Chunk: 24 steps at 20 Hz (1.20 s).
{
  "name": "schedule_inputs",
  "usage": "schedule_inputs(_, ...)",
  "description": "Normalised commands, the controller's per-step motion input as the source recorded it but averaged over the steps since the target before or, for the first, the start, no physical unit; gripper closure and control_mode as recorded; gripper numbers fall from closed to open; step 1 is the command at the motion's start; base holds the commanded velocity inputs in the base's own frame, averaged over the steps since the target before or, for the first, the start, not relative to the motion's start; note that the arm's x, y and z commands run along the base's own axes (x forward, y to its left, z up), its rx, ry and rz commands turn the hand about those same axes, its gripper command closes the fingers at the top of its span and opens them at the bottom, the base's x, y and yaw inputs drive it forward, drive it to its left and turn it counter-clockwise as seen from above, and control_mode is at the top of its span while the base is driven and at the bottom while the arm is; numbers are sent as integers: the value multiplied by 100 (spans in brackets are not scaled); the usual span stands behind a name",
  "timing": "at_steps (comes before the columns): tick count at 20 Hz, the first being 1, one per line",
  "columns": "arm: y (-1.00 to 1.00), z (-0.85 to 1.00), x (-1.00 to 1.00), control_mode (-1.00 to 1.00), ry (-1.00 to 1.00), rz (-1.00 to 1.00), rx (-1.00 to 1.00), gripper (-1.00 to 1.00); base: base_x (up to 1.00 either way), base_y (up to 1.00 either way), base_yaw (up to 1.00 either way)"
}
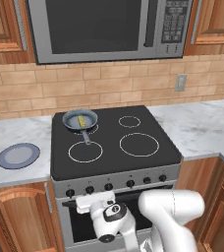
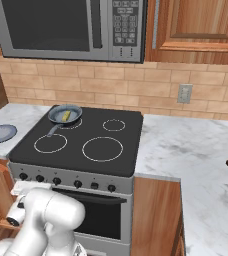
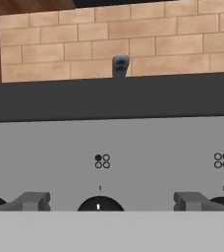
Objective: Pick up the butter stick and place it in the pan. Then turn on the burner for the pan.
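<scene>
You see the butter stick (image 1: 82, 119) lying inside the pan (image 1: 70, 120) on the stove's back-left burner (image 1: 91, 129). Your pincer (image 3: 111, 202) is spread wide, empty, facing the front panel with one black knob (image 3: 100, 204) between its fingertips.

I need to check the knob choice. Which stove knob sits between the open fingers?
The knob centred between the fingers, under the four-dot symbol whose top-left dot is filled. It is second from the left in the knob row; its neighbours lie outside the fingers.
</scene>
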Motion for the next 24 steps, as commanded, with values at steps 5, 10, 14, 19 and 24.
schedule_inputs(5, 0, -9, 17, -100, 0, 0, 4, -100, 0, 0, 0)
schedule_inputs(10, 0, -23, 14, -100, 0, 1, 5, -100, 0, 0, 0)
schedule_inputs(14, 0, -33, 6, -100, 0, 0, 4, -100, 0, 0, 0)
schedule_inputs(19, 0, -33, 1, -100, 0, 0, 3, -100, 0, 0, 0)
schedule_inputs(24, 5, -17, 8, -100, 0, 0, 1, -100, 0, 0, 0)
